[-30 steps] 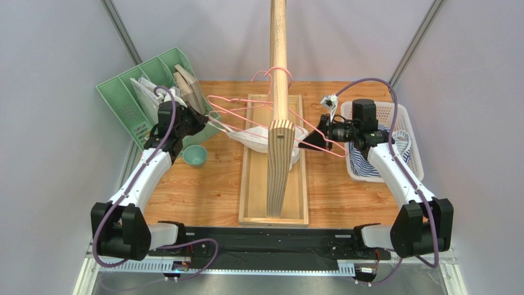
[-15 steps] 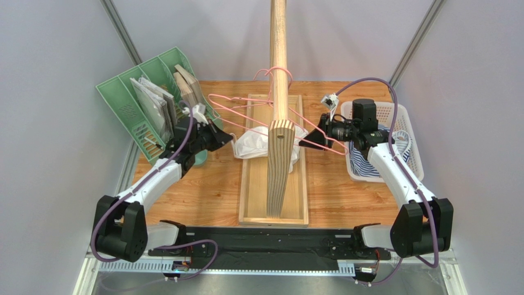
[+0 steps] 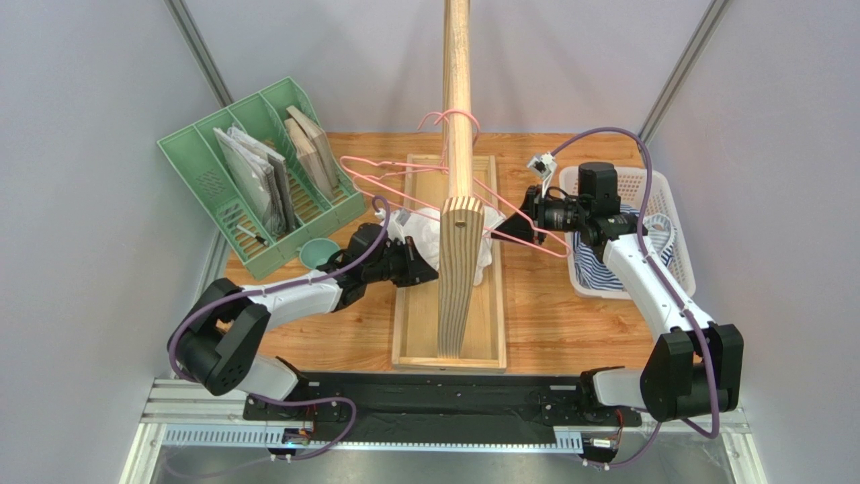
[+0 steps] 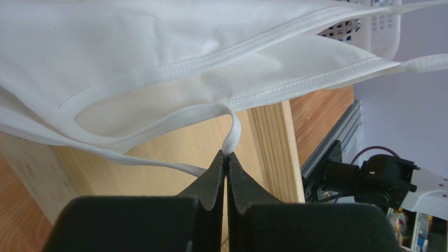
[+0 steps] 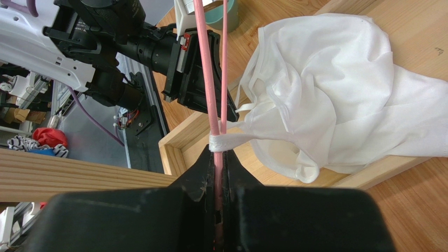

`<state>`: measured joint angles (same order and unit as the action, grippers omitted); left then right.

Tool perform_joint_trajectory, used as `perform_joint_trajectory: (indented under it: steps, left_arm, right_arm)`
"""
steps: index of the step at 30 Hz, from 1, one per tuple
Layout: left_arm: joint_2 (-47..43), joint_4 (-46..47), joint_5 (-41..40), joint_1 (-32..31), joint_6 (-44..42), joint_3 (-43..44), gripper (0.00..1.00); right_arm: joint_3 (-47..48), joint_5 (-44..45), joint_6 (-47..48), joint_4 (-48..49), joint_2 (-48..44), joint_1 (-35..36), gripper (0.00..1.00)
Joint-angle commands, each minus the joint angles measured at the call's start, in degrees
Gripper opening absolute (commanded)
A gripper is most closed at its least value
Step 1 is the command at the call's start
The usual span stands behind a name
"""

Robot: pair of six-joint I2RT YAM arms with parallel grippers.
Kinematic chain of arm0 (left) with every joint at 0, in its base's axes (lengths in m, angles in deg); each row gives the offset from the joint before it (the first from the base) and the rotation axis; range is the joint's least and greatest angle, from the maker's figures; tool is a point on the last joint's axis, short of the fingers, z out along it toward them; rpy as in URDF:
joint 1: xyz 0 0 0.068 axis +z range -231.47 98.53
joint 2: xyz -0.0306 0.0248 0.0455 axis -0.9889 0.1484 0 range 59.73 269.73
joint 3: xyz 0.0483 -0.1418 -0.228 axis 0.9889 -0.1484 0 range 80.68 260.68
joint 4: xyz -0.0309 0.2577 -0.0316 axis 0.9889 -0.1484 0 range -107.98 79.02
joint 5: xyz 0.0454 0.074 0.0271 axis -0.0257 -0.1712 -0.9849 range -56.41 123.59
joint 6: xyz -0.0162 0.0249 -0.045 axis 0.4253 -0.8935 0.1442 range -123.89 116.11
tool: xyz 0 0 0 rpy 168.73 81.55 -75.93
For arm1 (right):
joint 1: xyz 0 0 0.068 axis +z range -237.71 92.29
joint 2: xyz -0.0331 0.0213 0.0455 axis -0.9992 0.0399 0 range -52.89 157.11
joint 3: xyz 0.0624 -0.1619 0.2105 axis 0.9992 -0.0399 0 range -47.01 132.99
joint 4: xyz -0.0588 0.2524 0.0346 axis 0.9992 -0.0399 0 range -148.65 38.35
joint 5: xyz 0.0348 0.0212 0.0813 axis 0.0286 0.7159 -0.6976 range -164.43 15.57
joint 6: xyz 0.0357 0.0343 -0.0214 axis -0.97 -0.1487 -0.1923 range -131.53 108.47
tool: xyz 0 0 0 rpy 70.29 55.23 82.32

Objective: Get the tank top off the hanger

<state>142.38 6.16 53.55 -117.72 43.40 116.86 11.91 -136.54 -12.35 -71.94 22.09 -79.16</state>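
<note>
You see the tank top (image 3: 416, 232) in the centre of the top view. It is bunched low on the wood tray (image 3: 449, 348), on both sides of the post (image 3: 456, 202).

The left gripper (image 3: 424, 270) is just left of the post, at the left edge of the cloth. In the left wrist view, the left gripper (image 4: 227, 159) is clenched on a thin strap (image 4: 234, 134), and the white cloth (image 4: 158, 47) fills the top of the frame.

The right gripper (image 3: 513, 230) is right of the post. In the right wrist view, it (image 5: 216, 157) is clamped on the pink hanger (image 5: 204, 63) wire. A strap (image 5: 226, 140) lies across the wire just above the tips, and the rest of the top (image 5: 336, 94) is in the upper right.

The hanger (image 3: 389, 173) is hooked around the post in the upper centre.

Also in the top view are a green rack (image 3: 202, 171) in the upper left, a bowl (image 3: 321, 252) below it & a basket (image 3: 671, 202) at right.
</note>
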Motion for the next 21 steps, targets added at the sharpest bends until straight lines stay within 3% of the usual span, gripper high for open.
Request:
perform_joint_trajectory:
  steps: [1,2,5,8,14,17,21]
  left_arm:
    - [-0.4,4.6,-1.1,0.0,-0.3,-0.8,0.0]
    - [-0.7,4.0,-1.1,0.0,-0.4,-0.8,0.02]
    - [-3.5,4.1,-2.2,0.0,-0.6,-2.2,0.28]
    - [-9.1,1.5,-4.4,0.0,-1.8,-3.2,0.42]
    - [-23.5,-9.4,-11.1,0.4,-4.7,-3.6,0.55]
    - [-30.1,-13.8,-12.9,2.5,-5.9,-4.4,0.57]
    - [-34.5,-9.6,-6.0,9.0,-3.1,-5.6,0.55]
  right_arm:
    - [0.0,-0.3,-0.1,3.0,0.4,-0.1,0.0]
    - [0.0,-0.3,0.0,3.1,0.5,-0.1,0.0]
    - [0.0,-0.2,-0.1,3.0,0.5,-0.1,0.0]
    - [-0.2,-0.3,0.0,3.0,0.5,-0.1,0.0]
    - [-0.2,0.0,0.0,2.8,0.8,0.0,0.0]
    - [-0.1,0.0,0.0,2.7,0.9,0.1,0.0]
    - [-0.1,0.0,-0.1,2.7,0.8,0.3,0.0]
